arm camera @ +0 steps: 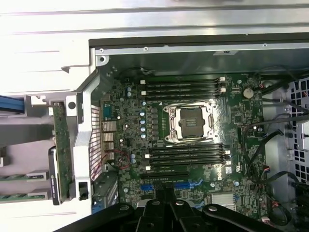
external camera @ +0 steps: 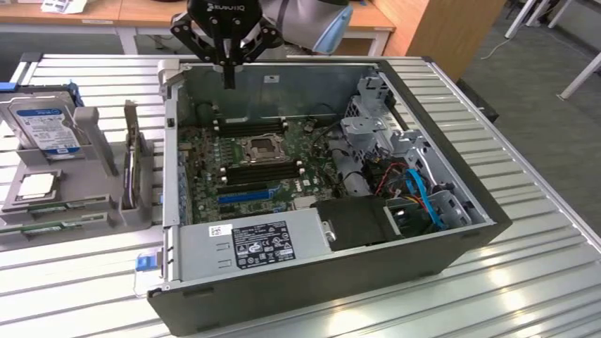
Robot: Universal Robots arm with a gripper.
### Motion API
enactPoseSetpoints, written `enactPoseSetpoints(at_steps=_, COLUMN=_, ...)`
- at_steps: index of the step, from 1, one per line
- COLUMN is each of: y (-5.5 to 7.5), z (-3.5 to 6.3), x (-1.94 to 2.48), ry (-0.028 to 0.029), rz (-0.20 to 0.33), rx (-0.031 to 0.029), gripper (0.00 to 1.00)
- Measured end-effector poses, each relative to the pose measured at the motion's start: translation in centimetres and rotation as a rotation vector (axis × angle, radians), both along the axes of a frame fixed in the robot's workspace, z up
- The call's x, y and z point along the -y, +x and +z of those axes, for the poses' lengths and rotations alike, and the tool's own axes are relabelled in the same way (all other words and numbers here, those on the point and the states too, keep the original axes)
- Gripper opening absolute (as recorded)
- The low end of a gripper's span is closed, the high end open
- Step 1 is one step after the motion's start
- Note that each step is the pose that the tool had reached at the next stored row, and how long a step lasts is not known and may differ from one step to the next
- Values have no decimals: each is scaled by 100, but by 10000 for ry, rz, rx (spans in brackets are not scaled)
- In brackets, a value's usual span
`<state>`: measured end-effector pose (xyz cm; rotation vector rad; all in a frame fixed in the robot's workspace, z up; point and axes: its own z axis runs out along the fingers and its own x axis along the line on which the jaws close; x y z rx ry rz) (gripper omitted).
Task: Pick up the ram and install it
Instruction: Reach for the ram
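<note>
Two green ram sticks [external camera: 56, 206] stand on their long edges in the grey holder to the exterior view's left of the open computer case [external camera: 451, 232]; their ends also appear in the wrist view [arm camera: 14, 177]. My gripper [external camera: 228, 79] hangs over the far wall of the case, fingers pressed together and shut on nothing. In the wrist view the gripper [arm camera: 164, 195] looks down on the green motherboard [arm camera: 241, 121]. The black ram slots [arm camera: 183, 87] stand empty on either side of the open processor socket [arm camera: 188, 123].
A silver hard drive [external camera: 47, 127] stands upright in the holder, with a square processor chip [external camera: 36, 184] in front of it and an upright card [external camera: 134, 165] beside the case. Inside the case are a power supply [external camera: 253, 243], cables [external camera: 423, 193] and a drive cage [external camera: 376, 127].
</note>
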<state>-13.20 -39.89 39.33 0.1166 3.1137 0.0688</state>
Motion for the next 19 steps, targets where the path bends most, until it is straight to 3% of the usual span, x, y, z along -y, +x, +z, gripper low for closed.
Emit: enactPoseSetpoints(at_steps=19, y=-203, z=-1, x=0, ry=0, rz=1, rx=0, gripper=10)
